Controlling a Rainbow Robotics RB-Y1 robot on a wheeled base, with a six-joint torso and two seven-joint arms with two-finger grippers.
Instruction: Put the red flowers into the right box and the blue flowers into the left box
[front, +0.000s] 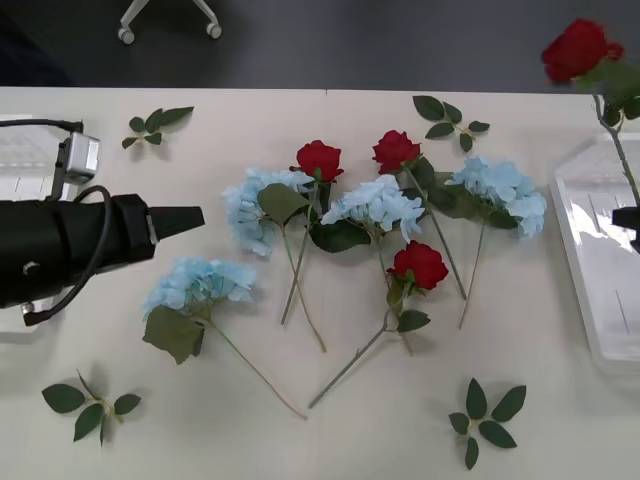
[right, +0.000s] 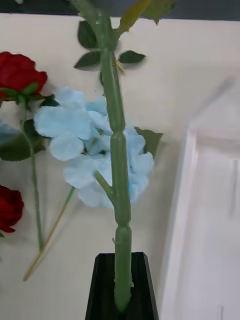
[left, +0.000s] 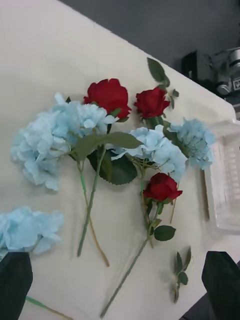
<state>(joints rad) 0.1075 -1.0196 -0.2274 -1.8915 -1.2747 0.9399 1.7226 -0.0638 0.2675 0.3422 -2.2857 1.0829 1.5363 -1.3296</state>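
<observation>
My right gripper (right: 121, 287) is shut on the green stem (right: 117, 165) of one of the red flowers (front: 580, 48), held upright over the right box's (front: 600, 300) near edge. Three more red flowers (front: 320, 158) (front: 396, 150) (front: 420, 263) lie mid-table among several blue flowers (front: 265, 200) (front: 375, 205) (front: 500, 190) (front: 200, 280). The left gripper (front: 188, 215) hovers open just left of the pile, its black fingers (left: 15, 285) apart above the nearest blue flower (left: 25, 227). The left box (front: 20, 165) sits at the far left, mostly hidden behind the left arm.
Flowerless leaf sprigs lie around the pile: back left (front: 155, 125), back right (front: 450, 120), front left (front: 90, 405), front right (front: 485, 415). A chair base (front: 170, 20) stands on the floor beyond the table's far edge.
</observation>
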